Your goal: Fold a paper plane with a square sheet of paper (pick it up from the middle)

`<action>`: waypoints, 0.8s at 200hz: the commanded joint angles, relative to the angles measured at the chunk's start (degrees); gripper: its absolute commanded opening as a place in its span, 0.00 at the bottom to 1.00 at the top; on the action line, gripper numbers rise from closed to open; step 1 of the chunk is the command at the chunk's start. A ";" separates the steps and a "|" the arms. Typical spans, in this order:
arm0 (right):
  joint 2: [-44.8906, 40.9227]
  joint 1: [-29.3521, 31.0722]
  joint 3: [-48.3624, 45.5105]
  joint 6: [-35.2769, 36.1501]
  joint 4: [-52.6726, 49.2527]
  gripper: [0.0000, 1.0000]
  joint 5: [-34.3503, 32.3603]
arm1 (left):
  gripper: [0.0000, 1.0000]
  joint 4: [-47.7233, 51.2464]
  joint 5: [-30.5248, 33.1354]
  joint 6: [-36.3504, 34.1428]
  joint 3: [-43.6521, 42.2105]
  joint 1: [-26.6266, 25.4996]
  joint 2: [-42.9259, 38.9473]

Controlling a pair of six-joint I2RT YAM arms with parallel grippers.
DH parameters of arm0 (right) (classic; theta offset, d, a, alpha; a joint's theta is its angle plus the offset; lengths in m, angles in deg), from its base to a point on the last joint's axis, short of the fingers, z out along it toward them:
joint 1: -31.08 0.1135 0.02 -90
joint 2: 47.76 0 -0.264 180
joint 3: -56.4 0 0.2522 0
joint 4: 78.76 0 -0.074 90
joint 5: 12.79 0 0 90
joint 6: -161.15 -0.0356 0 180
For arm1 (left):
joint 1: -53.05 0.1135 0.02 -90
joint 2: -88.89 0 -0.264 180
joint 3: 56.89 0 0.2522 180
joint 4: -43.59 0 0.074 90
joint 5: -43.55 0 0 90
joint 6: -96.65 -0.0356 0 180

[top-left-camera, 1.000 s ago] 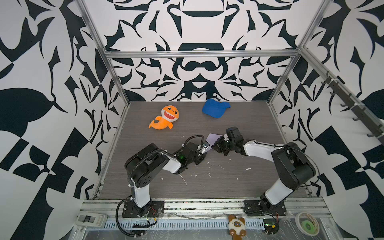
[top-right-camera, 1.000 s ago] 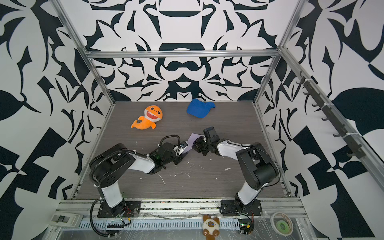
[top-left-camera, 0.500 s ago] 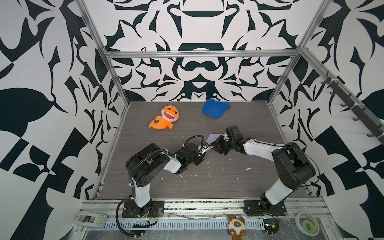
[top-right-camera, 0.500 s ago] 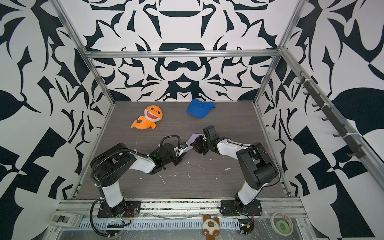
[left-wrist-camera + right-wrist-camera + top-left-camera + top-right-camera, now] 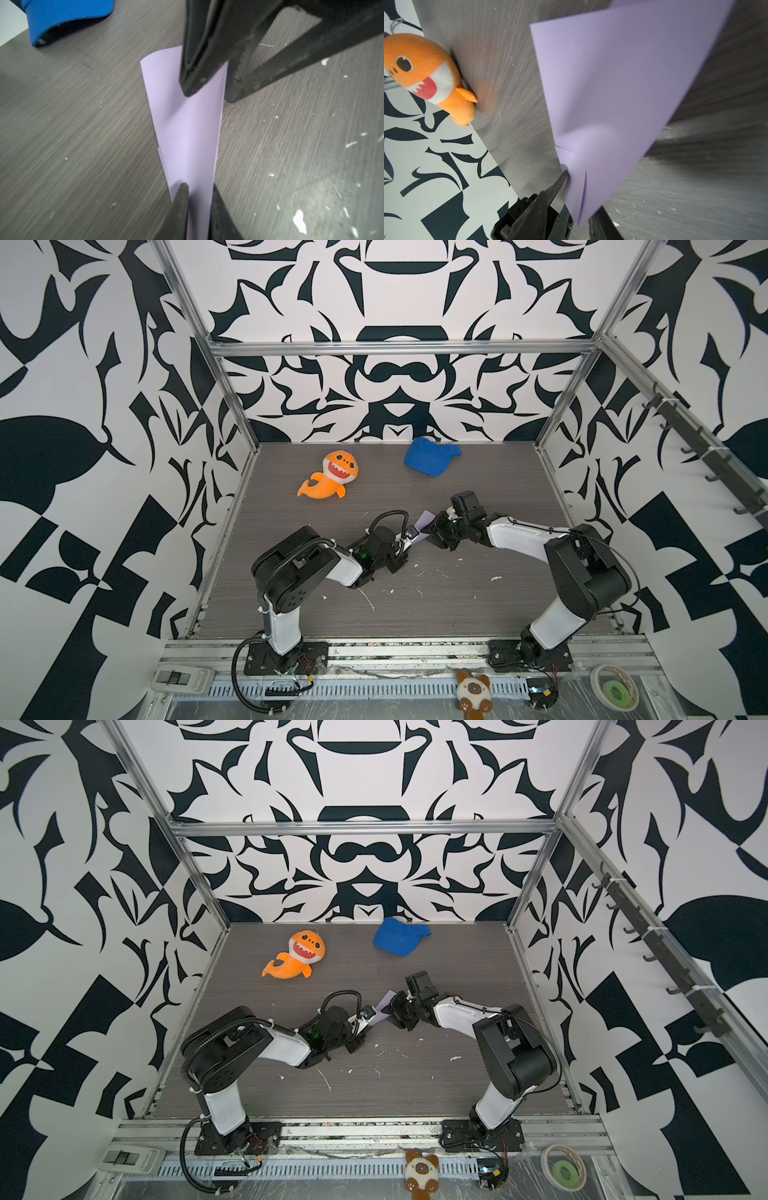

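Paper [image 5: 187, 128]: my left pincer [image 5: 198, 186] grips its narrow end; my right pincer [image 5: 209, 97], slightly open, straddles the wide end.

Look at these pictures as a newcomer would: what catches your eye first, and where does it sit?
The bold black-and-white patterned walls on every side of the grey table strike first. At the table's middle, the left gripper and the right gripper meet at a folded pale-lavender paper. Toward the back lie an orange plush shark and, to its right in both top views, a blue cap.
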 commanded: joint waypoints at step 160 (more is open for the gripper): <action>-6.31 -1.73 3.85 39.26 -12.46 0.56 -5.44 | 0.18 8.15 -8.54 17.17 0.03 2.35 1.07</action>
